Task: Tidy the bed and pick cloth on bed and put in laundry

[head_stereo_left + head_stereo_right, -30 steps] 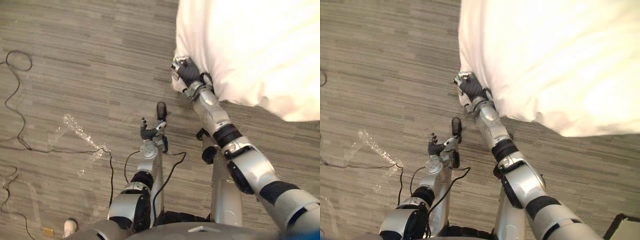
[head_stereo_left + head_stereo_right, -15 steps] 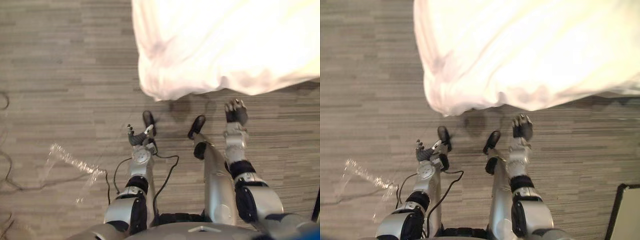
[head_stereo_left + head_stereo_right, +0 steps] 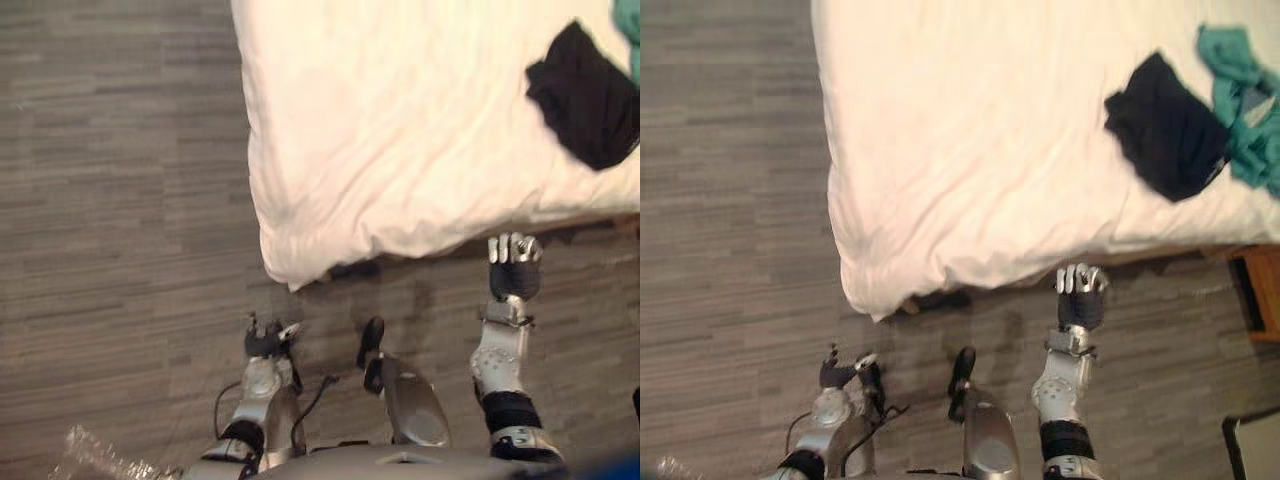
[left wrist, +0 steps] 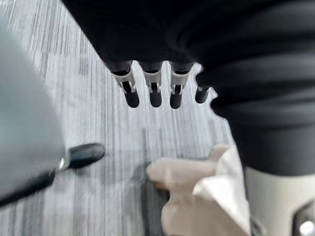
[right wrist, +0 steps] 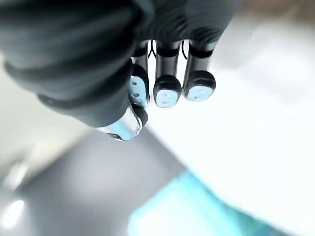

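1. The black cloth (image 3: 585, 95) lay crumpled on the white bed (image 3: 380, 150), towards its far right part. A teal cloth (image 3: 1240, 100) lay just beside it, touching it or nearly so.
2. Both cloths looked soft, light and limp, so I judge they would sag and fold when lifted and could not break. A pinch on a raised fold near the middle of the heap should be the best hold. A grip on one edge may leave the rest dragging over the bed.
3. The right hand (image 3: 514, 268) hovered above the floor (image 3: 120, 200), near the bed's near edge. Its fingers were curled and it held nothing. It was well apart from the black cloth.
4. The left hand (image 3: 265, 342) hung low above the floor by the bed's corner, its fingers relaxed and empty.
5. The right eye view showed much more of the teal cloth, while the left eye view caught just its edge.
6. The right wrist view showed the curl of the fingertips (image 5: 167, 93) from close, with white bedding past them.
7. The left wrist view showed the hanging bed corner (image 4: 197, 196) near the floor.
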